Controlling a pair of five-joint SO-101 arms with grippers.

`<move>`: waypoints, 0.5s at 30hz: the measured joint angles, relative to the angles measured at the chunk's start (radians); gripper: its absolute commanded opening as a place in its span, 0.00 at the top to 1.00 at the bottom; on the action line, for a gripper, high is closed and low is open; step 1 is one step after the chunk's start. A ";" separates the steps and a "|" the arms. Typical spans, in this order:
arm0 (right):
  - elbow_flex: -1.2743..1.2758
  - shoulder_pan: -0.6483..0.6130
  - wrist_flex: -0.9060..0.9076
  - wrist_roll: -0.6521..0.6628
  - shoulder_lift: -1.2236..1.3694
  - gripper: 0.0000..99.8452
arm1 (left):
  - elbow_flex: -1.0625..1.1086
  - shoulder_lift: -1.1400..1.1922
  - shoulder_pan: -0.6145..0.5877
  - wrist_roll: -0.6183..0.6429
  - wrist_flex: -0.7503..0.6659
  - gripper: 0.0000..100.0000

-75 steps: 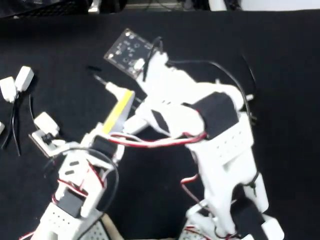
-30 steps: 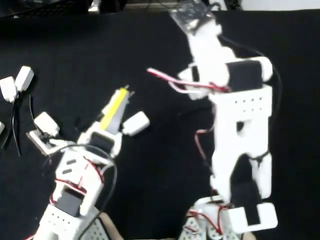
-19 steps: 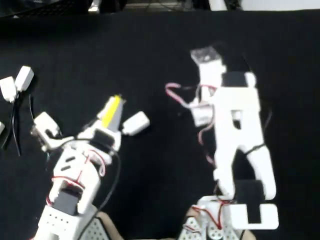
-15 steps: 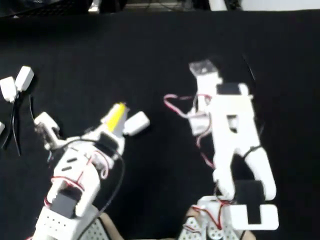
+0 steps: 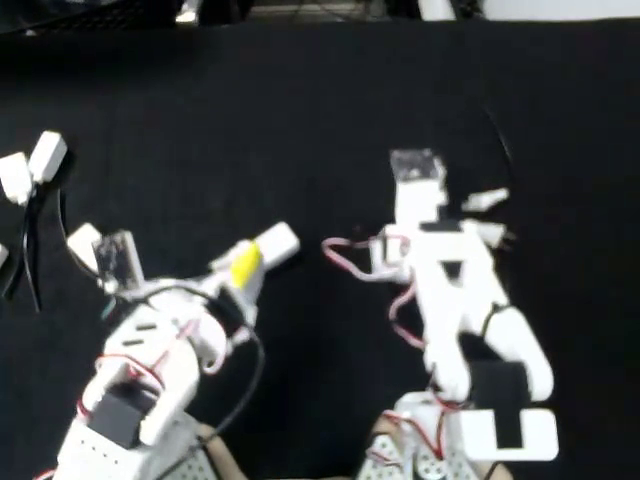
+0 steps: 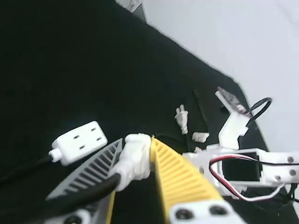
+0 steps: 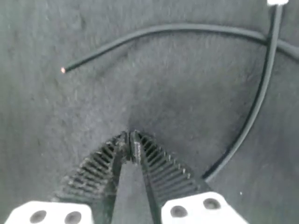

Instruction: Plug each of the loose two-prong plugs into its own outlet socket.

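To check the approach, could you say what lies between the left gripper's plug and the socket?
In the left wrist view, only the left gripper's grey finger and bare black cloth.

I am reading no text, label, brand, number or sign in any of my views. Nothing legible is showing on the white plug (image 6: 135,158), on the outlet socket (image 6: 78,142) beside it, or on the black counter (image 5: 300,100).
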 measured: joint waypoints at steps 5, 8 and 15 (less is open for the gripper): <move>0.000 0.000 -0.009 -0.006 0.000 0.99 | -0.172 0.242 0.000 -0.003 0.051 0.97; 0.000 0.000 -0.009 -0.006 0.000 0.99 | -0.276 0.446 0.000 0.002 0.051 0.97; 0.000 0.000 -0.009 -0.006 0.000 0.99 | -0.496 0.921 0.002 0.071 0.052 0.97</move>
